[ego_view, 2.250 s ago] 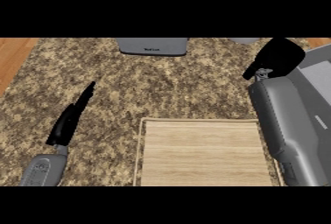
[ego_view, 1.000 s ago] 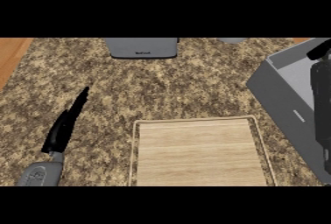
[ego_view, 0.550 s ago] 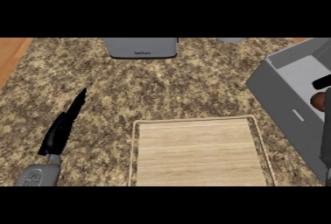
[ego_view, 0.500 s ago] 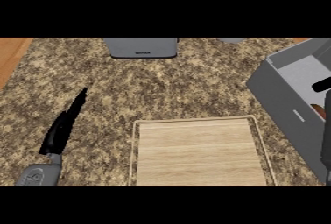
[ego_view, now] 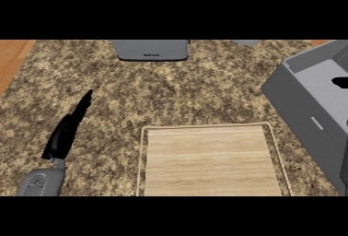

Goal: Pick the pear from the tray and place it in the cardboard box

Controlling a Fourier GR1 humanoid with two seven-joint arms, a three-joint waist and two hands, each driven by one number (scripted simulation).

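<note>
Left hand point(ego_view: 66, 131) resting flat at the counter's point(ego_view: 170, 87) left, fingers straight, holding nothing. Right hand point(ego_view: 341, 82) barely peeking inside the cardboard box point(ego_view: 299, 99); grip unreadable. Pear unseen; tray point(ego_view: 211, 161) bare.

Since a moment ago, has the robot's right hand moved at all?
Yes. It hung over the grey box at the view's right; now only a dark tip of the right hand shows at that edge, so it has pulled away rightward.

Speckled brown granite counter point(ego_view: 176, 92) fills the view; a wooden strip point(ego_view: 12, 55) shows at upper left.
</note>
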